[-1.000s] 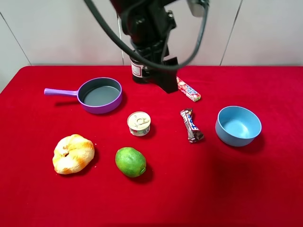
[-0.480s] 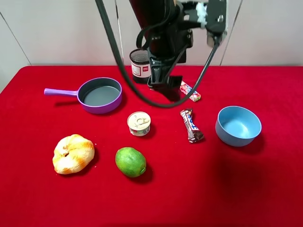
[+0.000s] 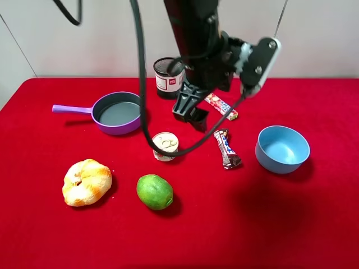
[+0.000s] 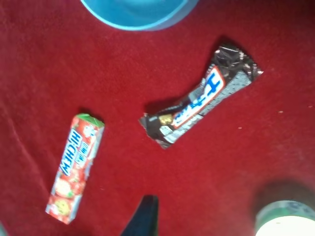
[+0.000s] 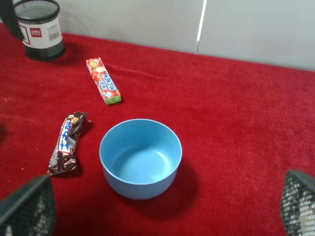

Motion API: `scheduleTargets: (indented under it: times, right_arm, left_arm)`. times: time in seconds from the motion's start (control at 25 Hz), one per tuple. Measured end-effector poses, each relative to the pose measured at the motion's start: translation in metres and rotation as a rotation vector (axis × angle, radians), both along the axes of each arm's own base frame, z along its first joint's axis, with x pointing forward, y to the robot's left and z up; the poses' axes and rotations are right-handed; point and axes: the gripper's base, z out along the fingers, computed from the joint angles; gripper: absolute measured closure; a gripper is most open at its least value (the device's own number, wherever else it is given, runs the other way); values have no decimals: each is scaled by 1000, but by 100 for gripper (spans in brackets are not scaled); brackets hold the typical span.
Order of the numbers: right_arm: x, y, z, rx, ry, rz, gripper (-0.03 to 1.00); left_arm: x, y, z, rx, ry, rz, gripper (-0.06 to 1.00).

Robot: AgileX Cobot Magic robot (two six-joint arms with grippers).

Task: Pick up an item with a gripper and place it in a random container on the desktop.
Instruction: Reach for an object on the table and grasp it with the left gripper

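The item, a dark brown candy bar [image 3: 226,148], lies flat on the red desktop [image 3: 269,213] between a tin can and a blue bowl. My left gripper [image 3: 190,116] hangs open and empty above the cloth, behind and left of the bar, not touching it. The left wrist view shows the bar [image 4: 202,96] with one black fingertip [image 4: 142,219] apart from it. The container, a purple pan [image 3: 101,120] with a grey inside, sits at the back left. My right gripper [image 5: 162,216] is open, off to the right near the blue bowl; the bar [image 5: 66,145] lies beyond it.
A Hi-Chew stick pack [image 3: 222,106] lies just behind the bar. The blue bowl [image 3: 282,148] stands to its right and the tin can [image 3: 165,145] to its left. A black mesh cup [image 3: 165,77] stands at the back, a lime [image 3: 155,191] and a croissant [image 3: 86,182] in front.
My left arm has swung forward and rightward from over the mesh cup, bringing its gripper lower and nearer the candy bar. Nothing on the table has moved.
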Motion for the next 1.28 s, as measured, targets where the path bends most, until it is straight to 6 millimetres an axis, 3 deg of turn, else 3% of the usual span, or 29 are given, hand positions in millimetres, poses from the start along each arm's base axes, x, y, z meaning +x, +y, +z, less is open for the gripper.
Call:
scheduleTargets:
  times: [0.52,1.28]
  right_arm:
    - [0,0,0,0,0,0,27]
    - [0,0,0,0,0,0,27]
  left_arm:
    - [11,-25,-50,70,-67,-189,6]
    - [13,-43,-95,81,-85,-250,7]
